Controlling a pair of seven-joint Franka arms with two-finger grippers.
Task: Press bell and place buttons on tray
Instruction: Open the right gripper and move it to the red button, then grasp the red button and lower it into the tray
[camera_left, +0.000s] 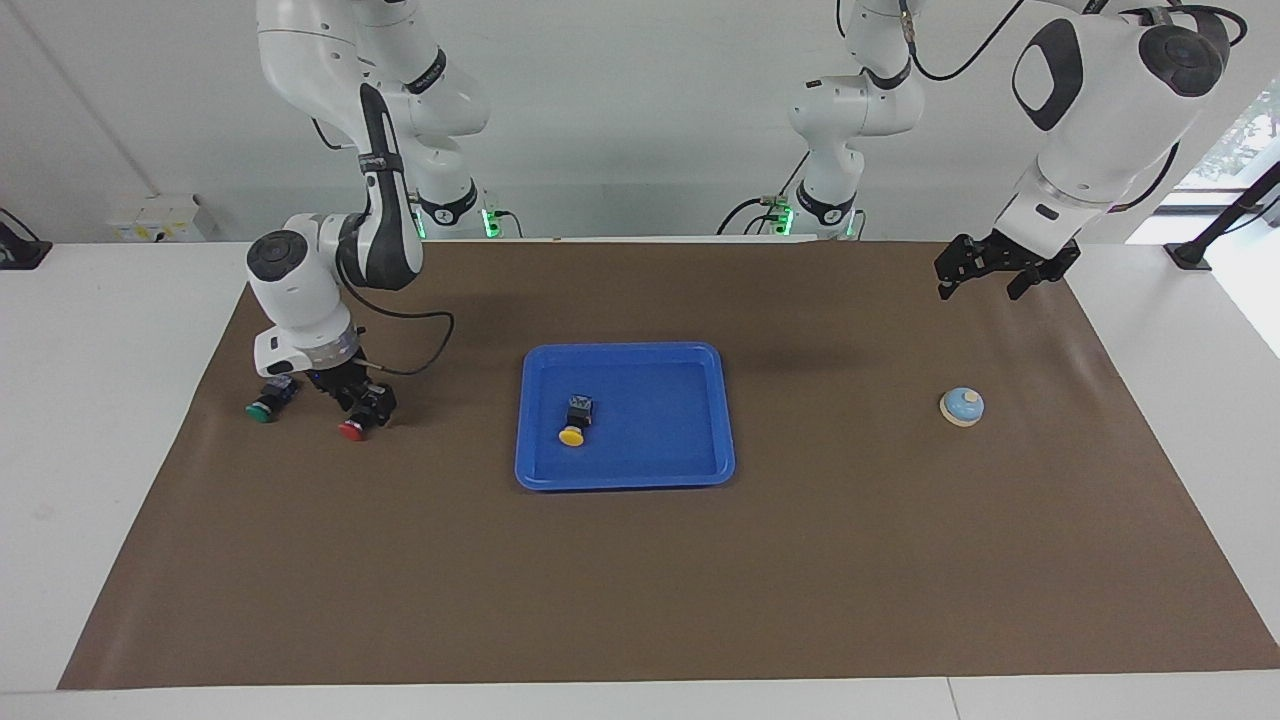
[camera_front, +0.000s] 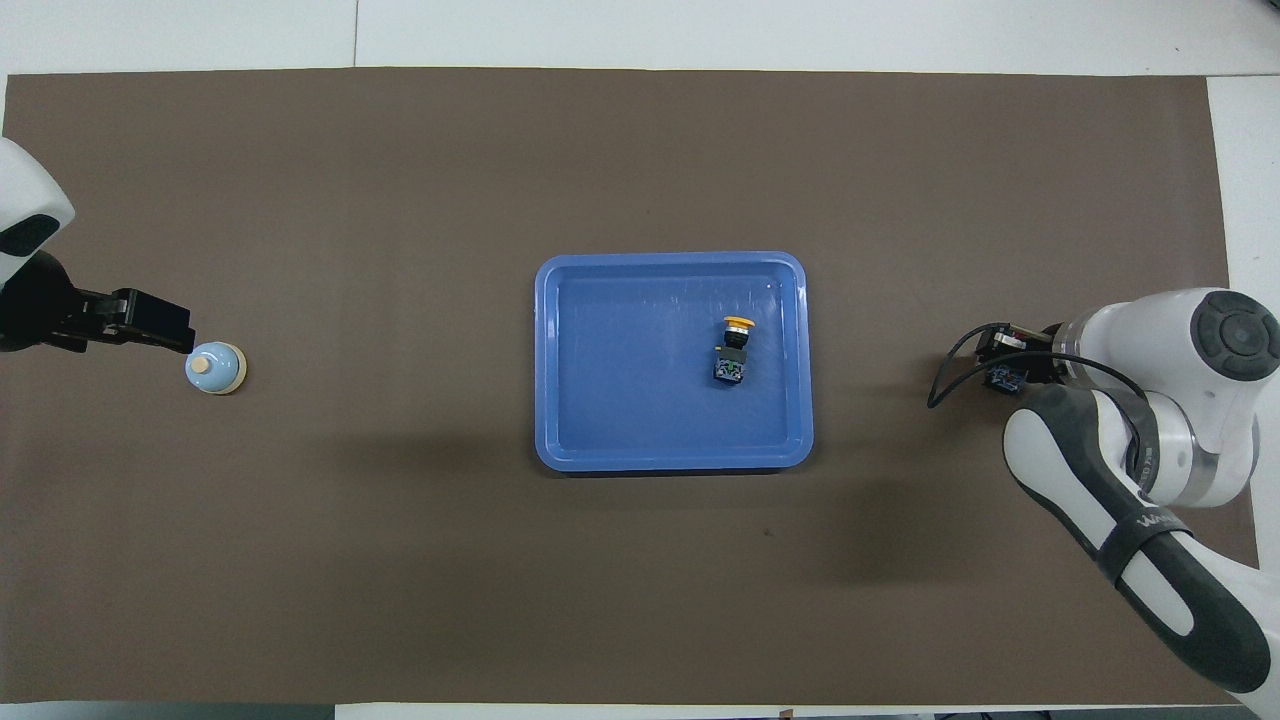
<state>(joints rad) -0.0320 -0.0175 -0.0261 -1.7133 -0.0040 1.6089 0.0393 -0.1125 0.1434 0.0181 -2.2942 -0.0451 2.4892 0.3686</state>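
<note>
Two grippers in play. The right gripper (camera_left: 365, 400) is down at the mat on the red button (camera_left: 354, 429), its fingers drawn in around the button's dark body, with the red cap poking out toward the far edge of the table. The button lies on its side on the mat at the right arm's end. Just beside it, closer to that table end, lies the green button (camera_left: 264, 406), untouched, also on its side.

Up in the air near the left arm's end, the left gripper (camera_left: 985, 275) hangs with fingers spread wide, holding nothing, over bare mat right by the bell (camera_left: 962, 406). The bell, a small pale-blue dome with a cream knob, sits alone on the mat.

Mid-table lies the blue tray (camera_left: 530, 470), smooth plastic with rounded corners and a low rim. The yellow button (camera_left: 575, 420) lies inside it on its side, toward the right arm's end, with plenty of tray floor open around it.

Wide stretches of the brown mat (camera_left: 640, 580) lie open between tray and bell, and across the whole band farther from the robots.
</note>
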